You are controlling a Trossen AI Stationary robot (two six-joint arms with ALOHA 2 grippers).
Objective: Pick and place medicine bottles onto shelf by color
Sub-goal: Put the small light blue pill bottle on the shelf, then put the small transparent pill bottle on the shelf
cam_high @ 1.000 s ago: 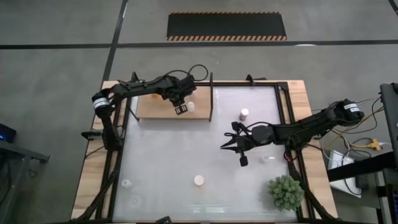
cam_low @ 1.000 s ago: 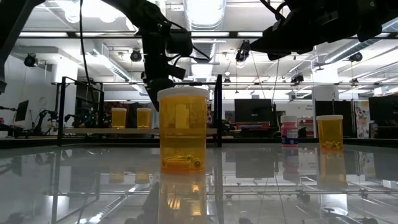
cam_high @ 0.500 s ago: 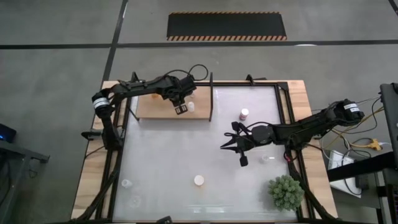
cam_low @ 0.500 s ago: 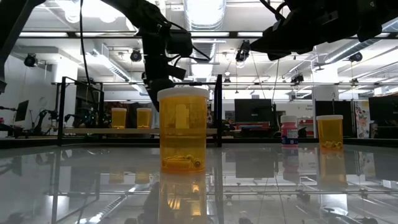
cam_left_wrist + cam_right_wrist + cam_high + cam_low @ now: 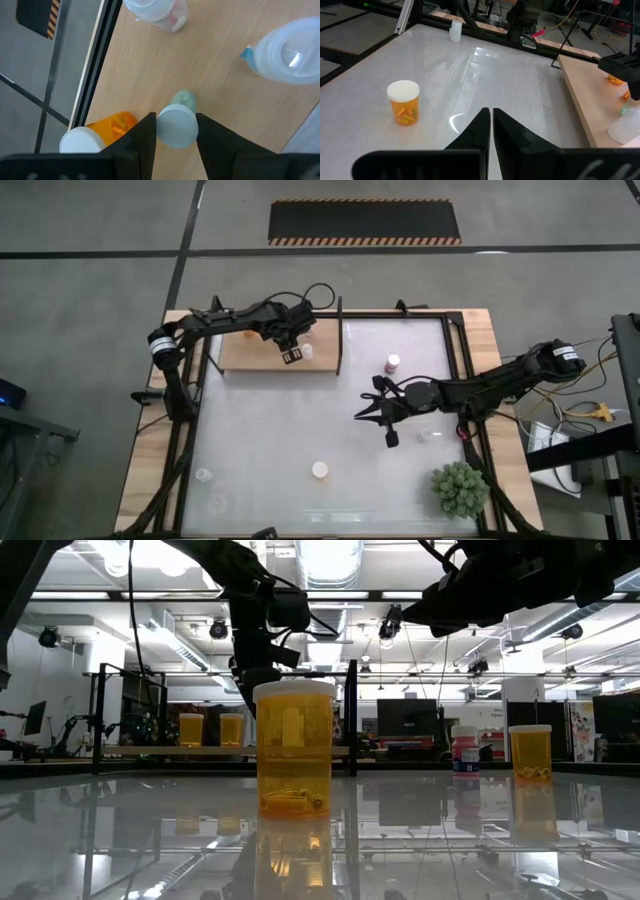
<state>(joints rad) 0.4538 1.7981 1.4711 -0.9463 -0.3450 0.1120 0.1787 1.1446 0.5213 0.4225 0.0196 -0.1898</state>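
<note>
My left gripper (image 5: 291, 356) is over the pale wood shelf (image 5: 250, 352) at the table's far left, shut on a small clear bottle with a white cap (image 5: 176, 127). On the shelf near it are an orange bottle (image 5: 102, 131), a clear bottle (image 5: 159, 11) and a larger whitish bottle (image 5: 289, 50). My right gripper (image 5: 386, 420) hangs shut and empty above the middle of the white table. An orange bottle (image 5: 320, 470) stands toward the near edge, and a maroon bottle (image 5: 393, 363) stands right of the shelf. My left gripper pinches the clear bottle at its white cap (image 5: 165, 131) between the two fingers (image 5: 144, 137), coming from above and pointing down. The bottle is upright below the fingers, its base (image 5: 184, 98) at the shelf board; whether it rests on the board I cannot tell.
A black frame post (image 5: 340, 335) bounds the shelf's right end. Clear bottles stand at the near left (image 5: 203, 476) and right of centre (image 5: 428, 435). A spiky green plant (image 5: 460, 488) sits at the near right corner. The low view shows two orange bottles (image 5: 210, 728) on the shelf.
</note>
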